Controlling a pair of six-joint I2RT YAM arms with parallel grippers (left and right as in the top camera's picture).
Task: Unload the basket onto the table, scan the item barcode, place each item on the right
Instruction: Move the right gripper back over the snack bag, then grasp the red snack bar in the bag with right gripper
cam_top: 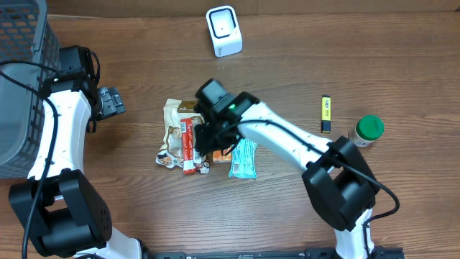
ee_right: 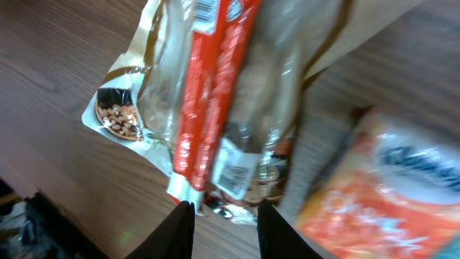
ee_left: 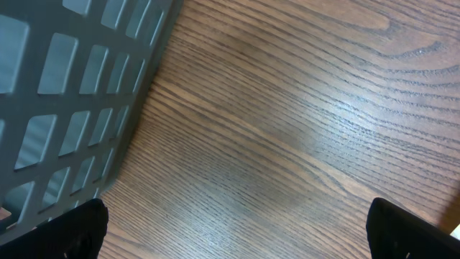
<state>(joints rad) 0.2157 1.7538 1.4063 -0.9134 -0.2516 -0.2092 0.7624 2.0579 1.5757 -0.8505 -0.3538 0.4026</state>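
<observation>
In the right wrist view, the right gripper (ee_right: 224,219) is at the bottom edge; its two fingers (ee_right: 181,232) stand only a little apart, and the low end of the snack pile reaches the gap between them; I cannot tell if they press it or only hang over it. Directly above them in the frame lies a red stick packet (ee_right: 213,93) on a clear and beige nut packet (ee_right: 136,108); a white barcode label (ee_right: 233,170) shows just right of the stick's low end, but whose label it is I cannot tell; an orange packet (ee_right: 374,191) is blurred at the lower right.

From overhead, the pile sits at the centre of the wooden table (cam_top: 287,65), with a blue packet (cam_top: 244,160) at its right side; further right are a yellow and black stick (cam_top: 325,115) and a green-capped bottle (cam_top: 368,131). At the left, the left gripper (cam_top: 111,102) has its claw wide apart over bare wood, beside a grey basket (cam_top: 21,72); the white scanner (cam_top: 223,30) stands at the top, well apart from the pile.
</observation>
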